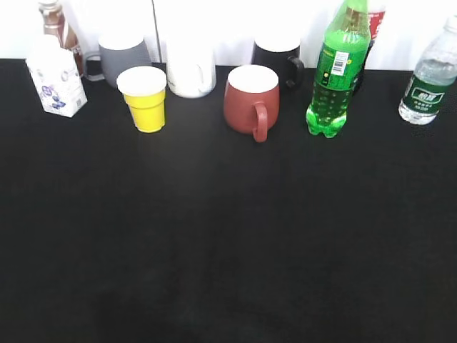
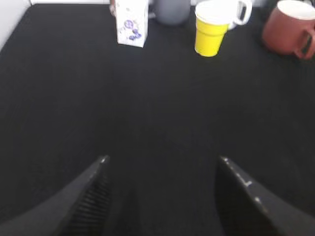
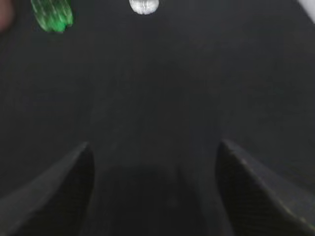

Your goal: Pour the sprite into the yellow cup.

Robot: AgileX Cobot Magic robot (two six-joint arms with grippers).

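The sprite (image 1: pixel 335 71), a tall bright-green bottle with a barcode patch, stands upright at the back right of the black table; its lobed base shows in the right wrist view (image 3: pixel 51 14). The yellow cup (image 1: pixel 145 98) stands upright at the back left, white inside; it also shows in the left wrist view (image 2: pixel 210 30). My left gripper (image 2: pixel 162 160) is open and empty, well short of the cup. My right gripper (image 3: pixel 153 145) is open and empty, well short of the bottle. Neither gripper shows in the exterior view.
A red mug (image 1: pixel 251 100) with a handle stands between cup and sprite. A white carton (image 1: pixel 56 77), a grey cup (image 1: pixel 123 57), a white mug (image 1: pixel 191 71), a black mug (image 1: pixel 277 61) and a clear water bottle (image 1: pixel 430 75) line the back.
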